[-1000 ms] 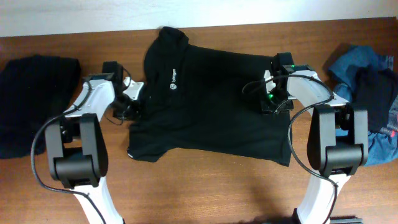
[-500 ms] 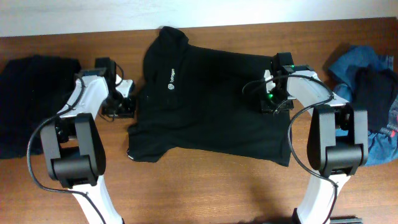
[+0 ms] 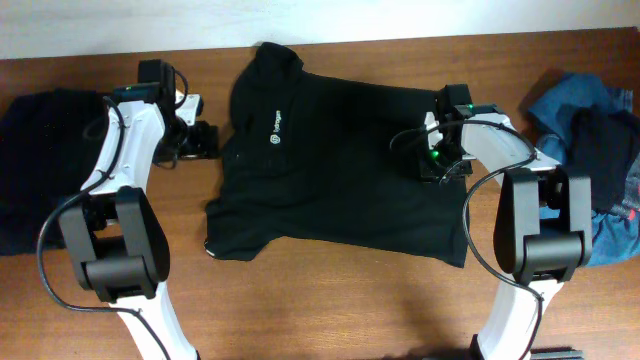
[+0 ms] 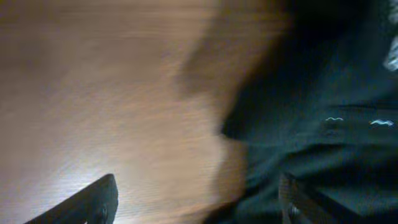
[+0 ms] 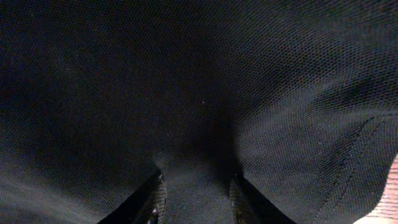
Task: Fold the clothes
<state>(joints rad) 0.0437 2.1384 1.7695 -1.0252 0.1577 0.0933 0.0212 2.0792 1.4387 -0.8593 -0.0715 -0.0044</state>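
Note:
A black short-sleeved T-shirt (image 3: 330, 170) with a small white chest logo (image 3: 277, 139) lies spread across the middle of the table. My left gripper (image 3: 207, 140) hovers open just off the shirt's left edge, by the sleeve. In the left wrist view its gripper (image 4: 198, 202) has the fingers (image 4: 99, 199) wide apart over bare wood, with the shirt's edge (image 4: 323, 93) to the right. My right gripper (image 3: 432, 165) rests on the shirt's right part. The right wrist view shows that gripper (image 5: 196, 196) part open on a ridge of the black fabric (image 5: 186, 74).
A heap of black clothes (image 3: 50, 160) lies at the table's left end. A blue denim piece (image 3: 580, 105) with a dark garment (image 3: 605, 140) on it sits at the right end. Bare wood (image 3: 330, 300) runs along the front edge.
My left gripper has opened, let go of the shirt's left edge and moved away from it toward the far left. The right arm has stayed where it was.

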